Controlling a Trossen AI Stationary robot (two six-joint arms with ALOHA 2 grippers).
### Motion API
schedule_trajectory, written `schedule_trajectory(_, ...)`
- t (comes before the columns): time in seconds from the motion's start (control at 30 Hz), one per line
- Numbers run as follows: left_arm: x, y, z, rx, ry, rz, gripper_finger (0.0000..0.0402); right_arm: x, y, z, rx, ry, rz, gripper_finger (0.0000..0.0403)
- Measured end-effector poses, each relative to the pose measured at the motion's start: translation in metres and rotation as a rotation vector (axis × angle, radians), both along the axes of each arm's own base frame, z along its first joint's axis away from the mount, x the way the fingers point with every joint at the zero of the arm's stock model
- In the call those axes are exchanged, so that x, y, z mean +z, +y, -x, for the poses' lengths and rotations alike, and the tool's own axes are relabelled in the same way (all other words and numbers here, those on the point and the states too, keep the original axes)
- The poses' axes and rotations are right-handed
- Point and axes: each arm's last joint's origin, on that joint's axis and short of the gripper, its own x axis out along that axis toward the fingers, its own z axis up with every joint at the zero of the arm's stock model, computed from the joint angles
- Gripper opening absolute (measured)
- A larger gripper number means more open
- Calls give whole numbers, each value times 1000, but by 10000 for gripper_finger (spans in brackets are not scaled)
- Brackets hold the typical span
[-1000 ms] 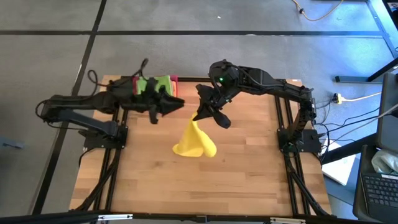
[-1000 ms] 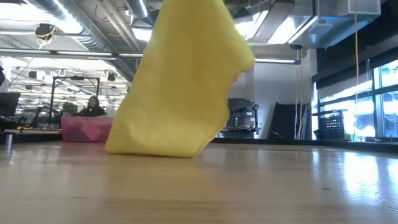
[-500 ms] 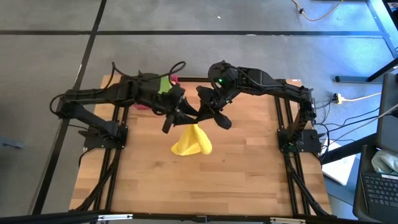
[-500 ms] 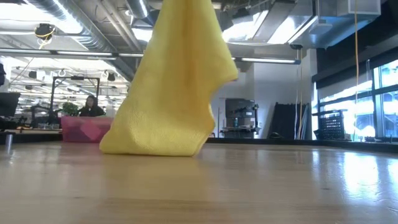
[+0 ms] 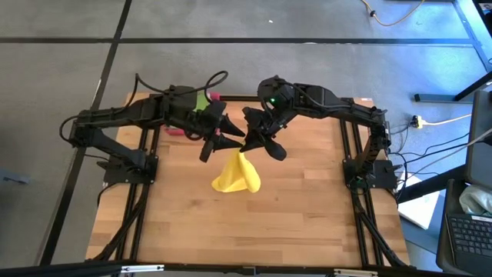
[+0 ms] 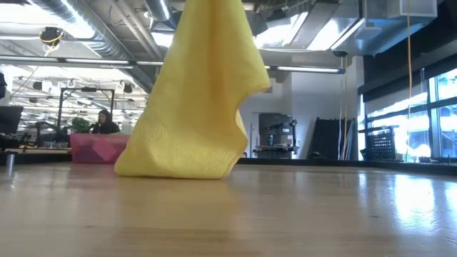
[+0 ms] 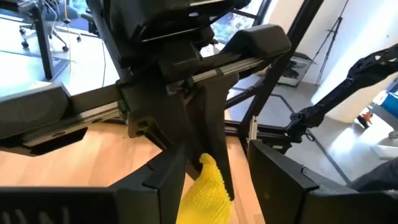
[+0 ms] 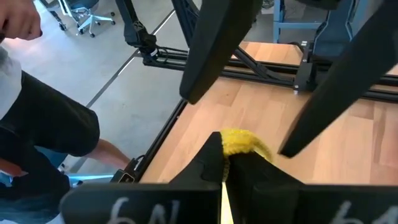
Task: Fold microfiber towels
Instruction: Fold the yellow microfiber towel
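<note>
Pinching yellow towel [image 5: 235, 175], right gripper [image 5: 247, 144] lifts it.

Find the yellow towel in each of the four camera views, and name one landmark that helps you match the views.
High view: the yellow towel hangs at the table's centre.
Low view: it fills the left-centre, bottom edge resting on the wooden table.
Left wrist view: its top corner shows between the open left end effector fingers.
Right wrist view: a tuft sits pinched in the right end effector.
Shared landmark: the wooden table.

The towel [image 5: 236, 175] is bright yellow. The table [image 5: 292, 223] is light brown wood with stripes. Both arms are black. The tray [image 6: 98, 149] is pink.
</note>
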Motion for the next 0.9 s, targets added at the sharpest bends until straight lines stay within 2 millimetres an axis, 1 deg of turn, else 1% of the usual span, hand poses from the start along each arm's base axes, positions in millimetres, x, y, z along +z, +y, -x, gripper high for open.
schedule_trajectory(0.13,-5,-2,-6,-11,24,-9,166,-1,0,0,1,10,-3,7)
schedule_trajectory(0.3,-13,-13,-16,-26,54,-41,166,-3,1,1,5,35,-7,7)
schedule_trajectory(0.47,-16,-19,-17,4,68,-84,166,-5,1,2,-5,53,-1,7)
schedule_trajectory(0.63,-16,-21,-17,11,72,-63,166,-4,0,2,-8,49,2,7)
schedule_trajectory(0.9,-17,-32,-16,49,86,-71,166,-5,-4,2,-44,53,25,7)
